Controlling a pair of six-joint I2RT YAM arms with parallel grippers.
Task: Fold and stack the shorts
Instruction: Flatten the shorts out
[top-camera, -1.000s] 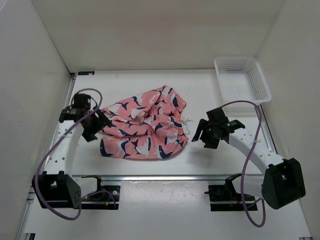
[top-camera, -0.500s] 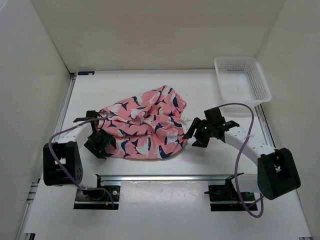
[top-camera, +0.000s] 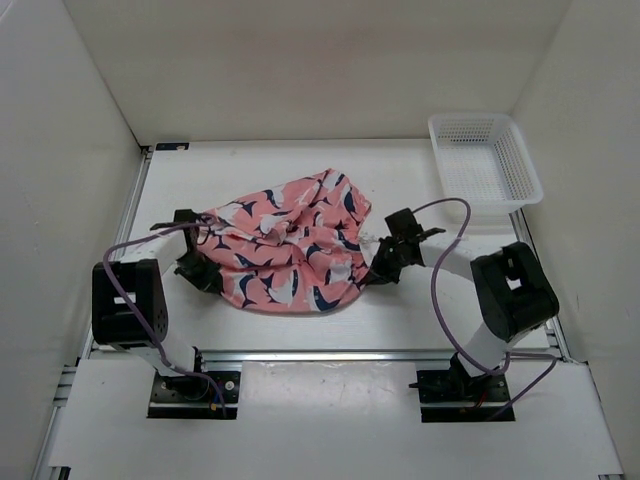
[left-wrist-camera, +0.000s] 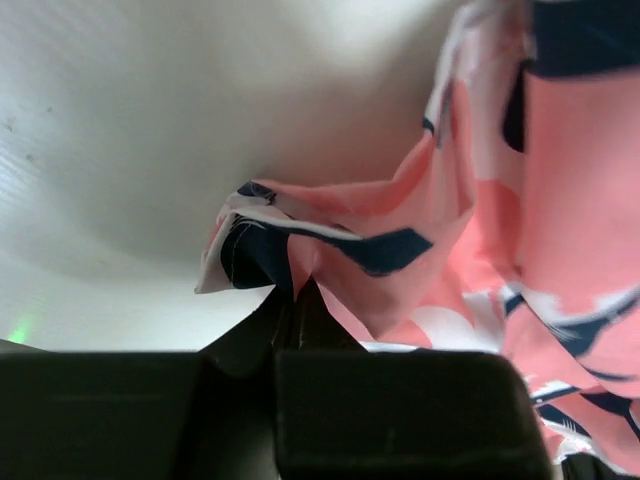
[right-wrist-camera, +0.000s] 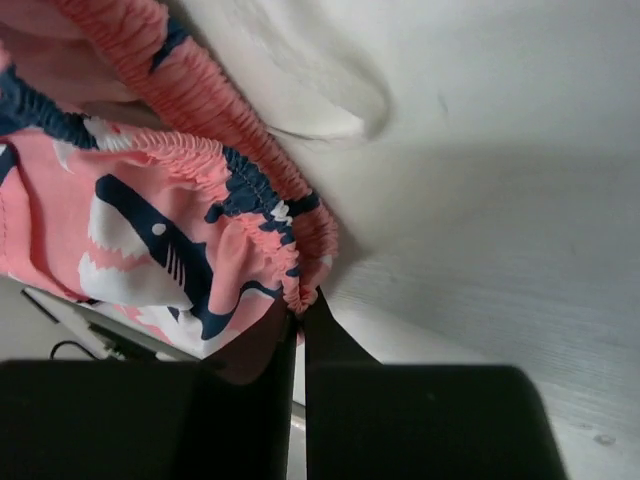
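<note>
Shorts (top-camera: 290, 250): seemingly soft, light; grip by edges. Left gripper (left-wrist-camera: 292, 298) pinches corner (left-wrist-camera: 250, 245), nine o'clock; right gripper (right-wrist-camera: 302, 300) pinches waistband (right-wrist-camera: 250, 185), three o'clock.

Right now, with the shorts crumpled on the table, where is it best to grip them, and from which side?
Grip the shorts at their two outer ends: the gathered elastic waistband from the right, the protruding corner from the left. Both stick out past the crumpled middle, thin enough to pinch. The right gripper and left gripper are shut there.
</note>
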